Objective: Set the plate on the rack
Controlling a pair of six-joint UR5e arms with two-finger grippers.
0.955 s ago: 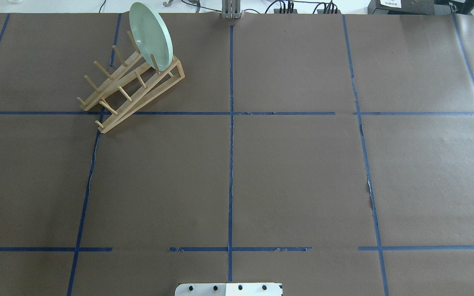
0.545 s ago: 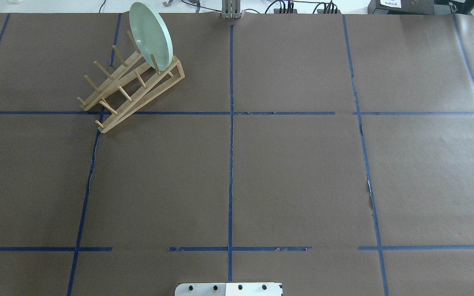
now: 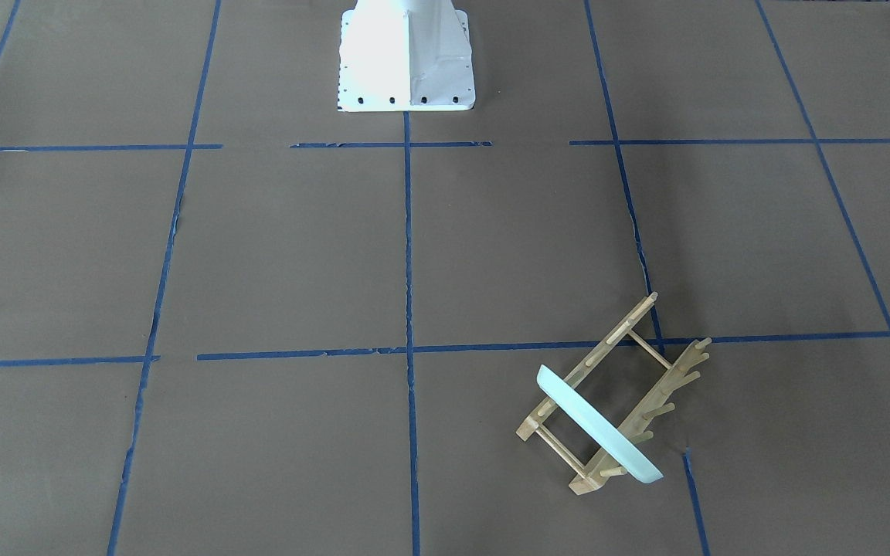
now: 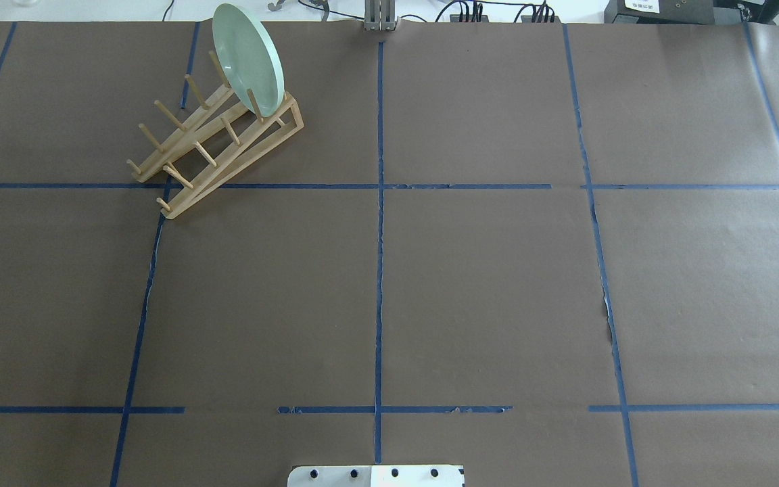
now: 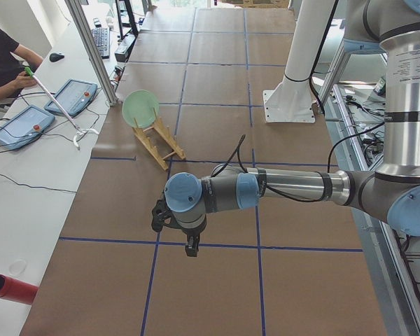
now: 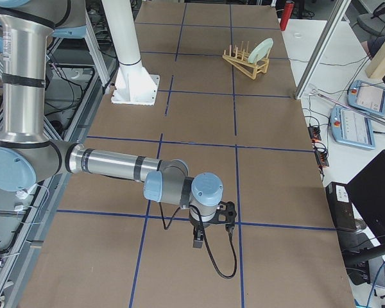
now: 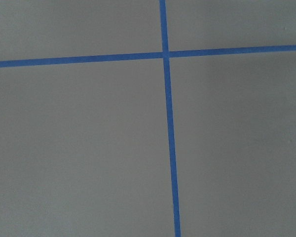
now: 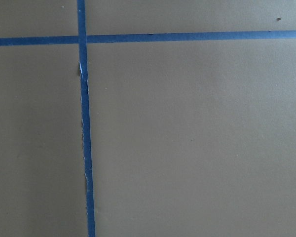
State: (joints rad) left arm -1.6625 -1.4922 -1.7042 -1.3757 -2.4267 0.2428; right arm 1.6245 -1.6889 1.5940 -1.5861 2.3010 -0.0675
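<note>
The pale mint-green plate (image 4: pixel 247 57) stands on edge in the end slot of the light wooden rack (image 4: pixel 217 145), held between upright pegs, at the table's far left. Both also show in the front-facing view, the plate (image 3: pixel 596 428) in the rack (image 3: pixel 650 371). No gripper touches them. The left gripper (image 5: pixel 169 222) shows only in the exterior left view, well above the paper far from the rack. The right gripper (image 6: pixel 212 221) shows only in the exterior right view, at the opposite end of the table. I cannot tell whether either is open. Both wrist views show only brown paper and blue tape.
Brown paper with blue tape grid lines covers the table (image 4: pixel 484 291). The white robot base plate (image 4: pixel 376 475) sits at the near edge. Cables lie along the far edge (image 4: pixel 498 12). Operator tablets (image 5: pixel 21 126) and a red cylinder (image 5: pixel 10 288) lie beside the table.
</note>
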